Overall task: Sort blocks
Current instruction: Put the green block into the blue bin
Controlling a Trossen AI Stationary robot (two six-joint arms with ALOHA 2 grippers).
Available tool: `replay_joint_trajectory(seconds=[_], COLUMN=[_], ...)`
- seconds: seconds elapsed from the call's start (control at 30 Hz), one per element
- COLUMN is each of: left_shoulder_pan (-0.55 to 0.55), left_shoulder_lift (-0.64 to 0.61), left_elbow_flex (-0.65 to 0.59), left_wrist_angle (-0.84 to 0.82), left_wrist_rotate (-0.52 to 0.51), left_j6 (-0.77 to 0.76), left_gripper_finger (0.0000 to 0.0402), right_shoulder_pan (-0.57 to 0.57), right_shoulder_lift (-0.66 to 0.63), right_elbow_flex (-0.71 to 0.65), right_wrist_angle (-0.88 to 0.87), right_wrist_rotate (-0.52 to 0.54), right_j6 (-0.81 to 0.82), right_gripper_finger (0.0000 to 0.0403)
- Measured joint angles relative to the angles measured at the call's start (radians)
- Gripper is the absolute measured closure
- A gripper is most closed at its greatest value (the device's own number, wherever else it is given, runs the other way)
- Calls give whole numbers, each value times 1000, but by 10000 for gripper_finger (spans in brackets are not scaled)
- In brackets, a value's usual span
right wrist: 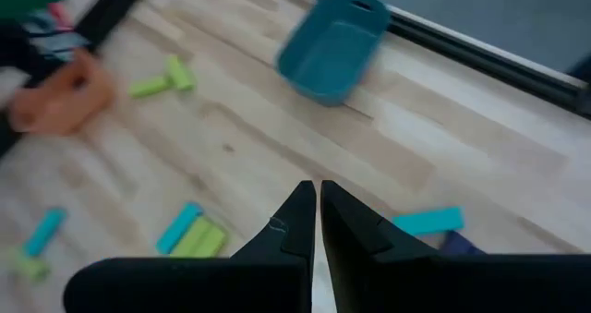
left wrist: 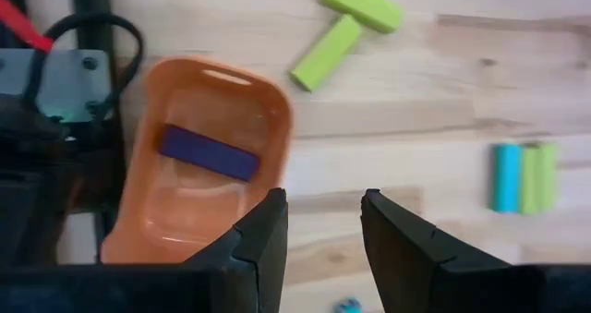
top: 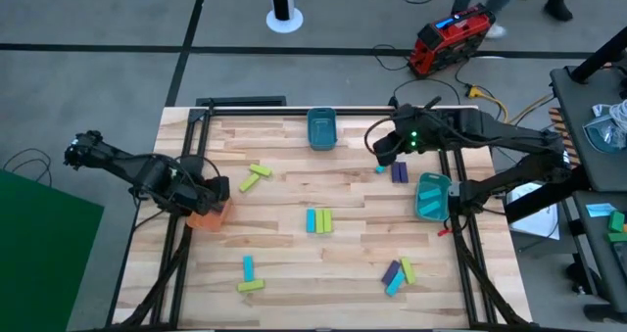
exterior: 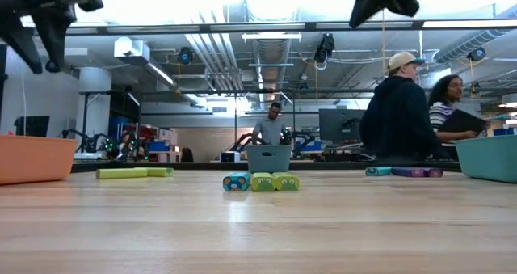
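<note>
Here the left gripper (left wrist: 321,244) hangs above the orange bin (left wrist: 199,170) at the table's (top: 294,224) left edge, its fingers parted with nothing between them — a purple block (left wrist: 208,153) lies inside the bin, which only the left wrist view shows. The right gripper (right wrist: 318,222) is pressed fully closed and empty, raised over the far right part of the table near a cyan block (right wrist: 426,222) and two purple ones. Most of the other blocks lie loose: two yellow-green bars (top: 255,178) beside the orange bin, a cyan-and-green trio (top: 318,219) at the centre, more along the near edge. Open wood lies between these groups. Teal bins stand at the far edge (top: 321,128) and the right edge (top: 432,196) — the low view shows people in the room behind.
</note>
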Motion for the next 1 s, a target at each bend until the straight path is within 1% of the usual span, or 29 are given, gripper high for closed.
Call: replay_joint_trajectory(seconds=[0.07, 0.2, 0.33, 0.4, 0.53, 0.63, 0.73, 0.8, 1.0], left_shoulder_pan=[0, 0, 0, 0, 0, 0, 16, 29, 66], left_shoulder_lift=[0, 0, 0, 0, 0, 0, 0, 0, 0], left_elbow_flex=[29, 95, 180, 225, 313, 361, 393, 409, 424], left_wrist_angle=[1, 10, 16, 26, 92, 189, 286, 320, 338], left_wrist_rotate=[-10, -59, -136, -186, -303, -360, -366, -366, -353], left_j6=[26, 110, 213, 269, 430, 590, 741, 805, 897], left_gripper_finger=[283, 283, 283, 283, 283, 283, 284, 288, 324], right_shoulder_pan=[1, 3, 3, 3, 3, 3, 3, 3, 3], right_shoulder_lift=[0, 0, 0, 0, 1, 2, 7, 11, 33], right_elbow_flex=[30, 90, 136, 146, 154, 153, 154, 153, 153], right_wrist_angle=[7, 58, 187, 269, 367, 367, 354, 351, 354], right_wrist_rotate=[-30, -54, -63, -84, -107, -110, -111, -121, -193], right_j6=[-18, -44, -85, -122, -173, -171, -146, -119, -62], right_gripper_finger=[390, 390, 390, 390, 390, 390, 390, 390, 390])
